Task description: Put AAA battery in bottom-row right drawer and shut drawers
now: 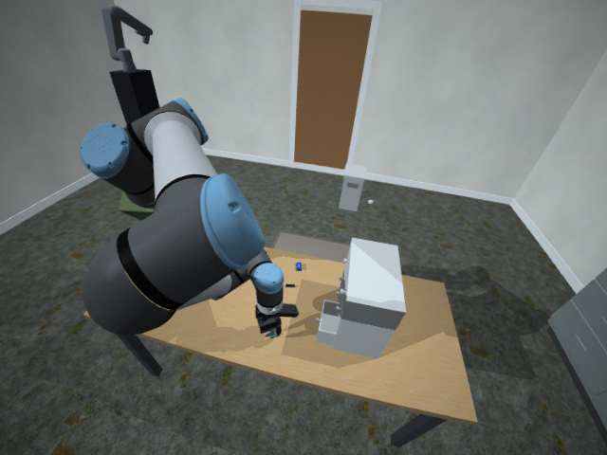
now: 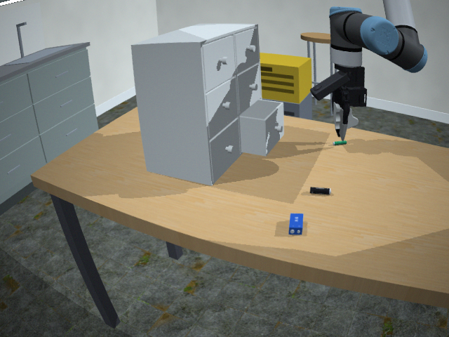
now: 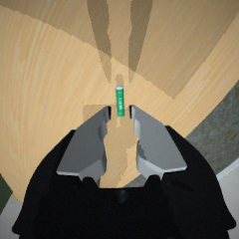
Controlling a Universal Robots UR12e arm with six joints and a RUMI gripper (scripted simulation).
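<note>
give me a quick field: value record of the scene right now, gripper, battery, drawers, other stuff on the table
gripper: narrowly open, holds nothing, pointing down over the battery
aaa battery: green, lying flat on the table, one end between the fingertips, not gripped
chest: upright on the table
bottom right drawer: pulled out
other drawers: shut
black cylinder: lying on the table, apart from the gripper
blue block battery: near the table's front edge
</note>
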